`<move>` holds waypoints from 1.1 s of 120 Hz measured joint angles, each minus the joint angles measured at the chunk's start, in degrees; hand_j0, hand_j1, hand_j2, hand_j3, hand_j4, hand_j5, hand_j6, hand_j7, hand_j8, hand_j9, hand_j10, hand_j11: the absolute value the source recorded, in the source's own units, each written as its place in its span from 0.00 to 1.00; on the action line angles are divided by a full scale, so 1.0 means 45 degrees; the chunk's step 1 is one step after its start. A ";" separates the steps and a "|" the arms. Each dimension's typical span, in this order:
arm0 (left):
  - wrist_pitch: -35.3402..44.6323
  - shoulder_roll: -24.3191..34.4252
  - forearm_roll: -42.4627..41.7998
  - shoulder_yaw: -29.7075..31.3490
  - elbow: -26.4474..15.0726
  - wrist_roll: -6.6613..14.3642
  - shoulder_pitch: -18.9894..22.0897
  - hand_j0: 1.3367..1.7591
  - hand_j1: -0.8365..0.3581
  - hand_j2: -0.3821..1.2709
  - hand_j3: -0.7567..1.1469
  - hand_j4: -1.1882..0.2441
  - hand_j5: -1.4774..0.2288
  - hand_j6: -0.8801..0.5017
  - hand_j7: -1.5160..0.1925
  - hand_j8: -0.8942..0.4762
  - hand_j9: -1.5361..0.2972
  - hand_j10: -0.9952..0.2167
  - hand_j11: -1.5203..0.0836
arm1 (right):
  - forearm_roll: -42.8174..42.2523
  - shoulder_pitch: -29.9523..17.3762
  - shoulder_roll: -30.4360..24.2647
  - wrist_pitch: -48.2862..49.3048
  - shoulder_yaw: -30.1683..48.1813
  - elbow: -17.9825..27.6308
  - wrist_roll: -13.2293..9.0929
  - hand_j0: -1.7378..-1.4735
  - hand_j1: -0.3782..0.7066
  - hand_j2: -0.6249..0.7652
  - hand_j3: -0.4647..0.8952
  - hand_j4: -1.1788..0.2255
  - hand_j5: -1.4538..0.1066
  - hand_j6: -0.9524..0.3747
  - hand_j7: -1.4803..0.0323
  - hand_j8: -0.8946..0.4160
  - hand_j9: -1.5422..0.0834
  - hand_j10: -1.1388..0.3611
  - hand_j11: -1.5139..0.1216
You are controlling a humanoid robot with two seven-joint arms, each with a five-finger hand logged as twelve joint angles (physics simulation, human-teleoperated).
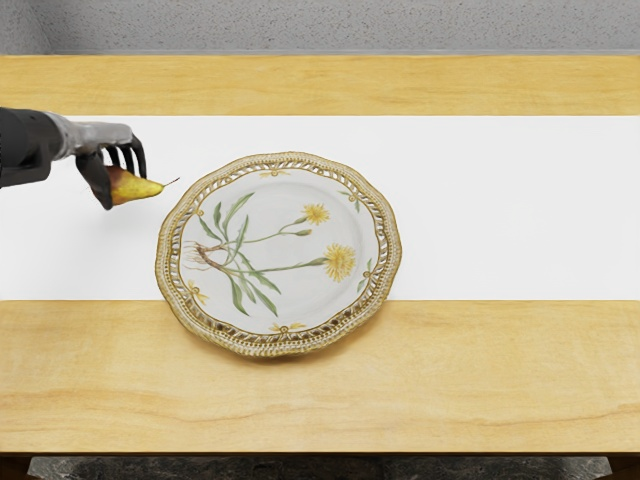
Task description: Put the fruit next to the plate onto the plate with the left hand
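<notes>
So, the small yellow-brown pear (137, 187) with a thin stem is just left of the round white porcelain plate (385, 240), stem pointing toward its gold openwork rim, not on it. We see the dark five-finger left hand (112, 168) clamped on the pear, fingers (135, 158) curled over its top, thumb underneath. We can't tell if the pear touches the cloth. The plate, painted with yellow flowers, lies on a white runner (500, 200) across the light wooden table (320, 380).

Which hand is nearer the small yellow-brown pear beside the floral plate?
Left. The left hand is curled around the small yellow-brown pear, just left of the floral plate; the right hand is out of view.
</notes>
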 joint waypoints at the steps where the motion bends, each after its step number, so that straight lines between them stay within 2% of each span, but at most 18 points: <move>1: 0.0000 -0.0014 -0.0033 -0.0001 -0.0020 0.0008 -0.0028 0.76 0.44 0.46 0.40 0.44 0.41 0.27 0.43 0.29 0.42 0.33 0.47 | 0.0000 0.0000 0.0000 0.0000 0.0000 0.0000 0.0000 0.30 0.06 0.44 0.34 0.82 0.90 0.69 0.95 0.66 0.92 0.74 0.90; 42: 0.0101 -0.1064 -0.0692 -0.0016 -0.0274 0.0105 -0.0315 0.76 0.47 0.42 0.40 0.43 0.41 0.27 0.44 0.28 0.42 0.34 0.47 | 0.0000 -0.0014 0.0000 0.0000 -0.0002 -0.0017 -0.0002 0.30 0.06 0.44 0.34 0.82 0.90 0.69 0.95 0.66 0.92 0.74 0.90; 87: 0.0199 -0.2268 -0.1064 -0.0104 -0.0244 0.0100 -0.0367 0.76 0.46 0.42 0.40 0.43 0.41 0.27 0.44 0.29 0.42 0.33 0.47 | 0.0000 -0.0003 0.0000 0.0000 0.0001 -0.0018 -0.0003 0.30 0.06 0.44 0.34 0.82 0.90 0.69 0.95 0.66 0.92 0.74 0.90; 119: 0.0191 -0.3466 -0.1233 -0.0058 0.0215 0.0122 -0.0153 0.76 0.46 0.42 0.40 0.43 0.41 0.27 0.44 0.29 0.42 0.34 0.47 | 0.0000 0.0000 0.0000 0.0000 -0.0005 -0.0016 -0.0003 0.30 0.06 0.44 0.34 0.82 0.90 0.69 0.95 0.66 0.92 0.74 0.90; 132: 0.0177 -0.3579 -0.1204 -0.0017 0.0511 0.0125 0.0025 0.76 0.46 0.42 0.40 0.43 0.41 0.27 0.44 0.29 0.42 0.34 0.47 | 0.0000 0.0000 0.0000 0.0000 -0.0002 -0.0013 -0.0003 0.30 0.06 0.44 0.34 0.82 0.90 0.69 0.95 0.66 0.92 0.74 0.90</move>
